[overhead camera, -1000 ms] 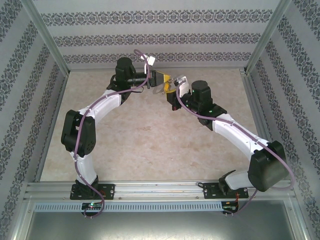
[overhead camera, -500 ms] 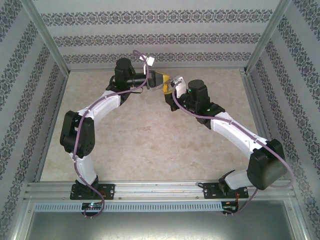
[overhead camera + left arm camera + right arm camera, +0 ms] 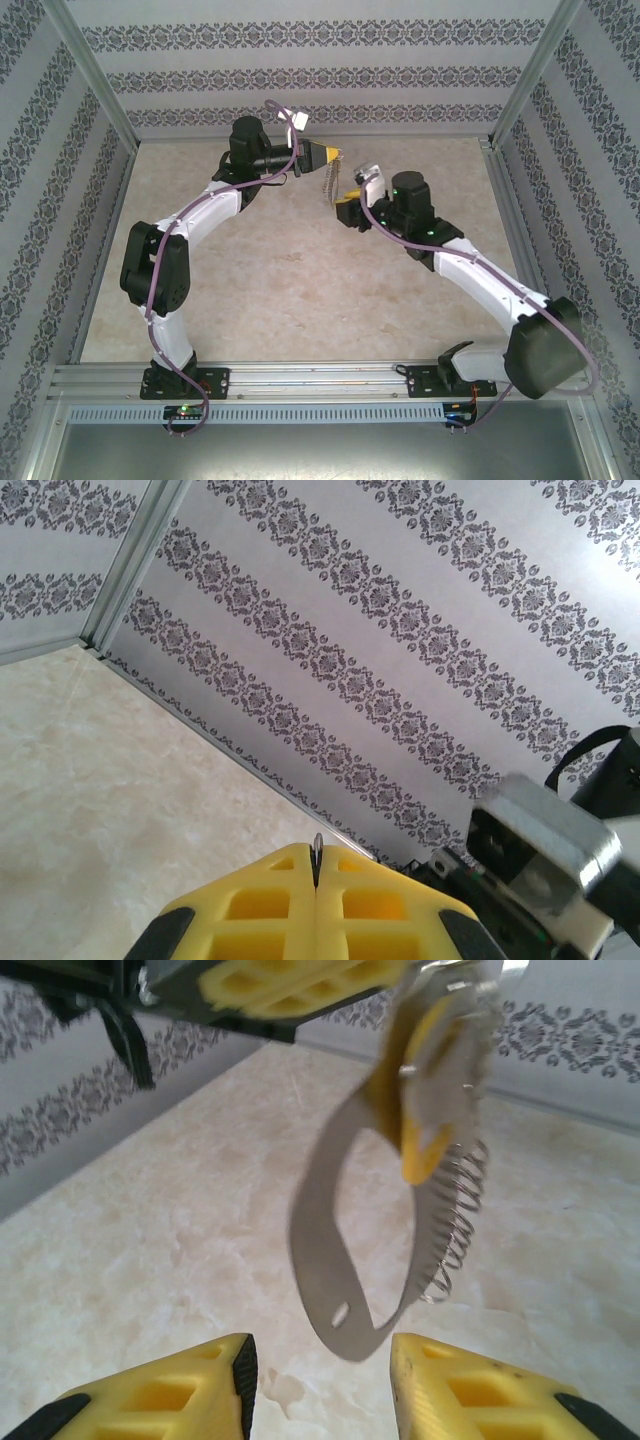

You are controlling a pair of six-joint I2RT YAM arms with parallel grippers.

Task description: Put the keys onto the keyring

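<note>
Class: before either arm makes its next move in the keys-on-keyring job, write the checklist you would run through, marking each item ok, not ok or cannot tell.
1. Left tool shut on the grey flat oval metal keyring: ok.
2. Keyring hangs clear of the beige marbled table: ok.
3. Right tool open, gripping nothing: ok.
4. Right tool's fingers touch neither keyring nor key: ok.
5. Small silver key with yellow plastic head sits at the keyring's upper part: ok.
6. Key threaded through the keyring: cannot tell, blurred.
</note>
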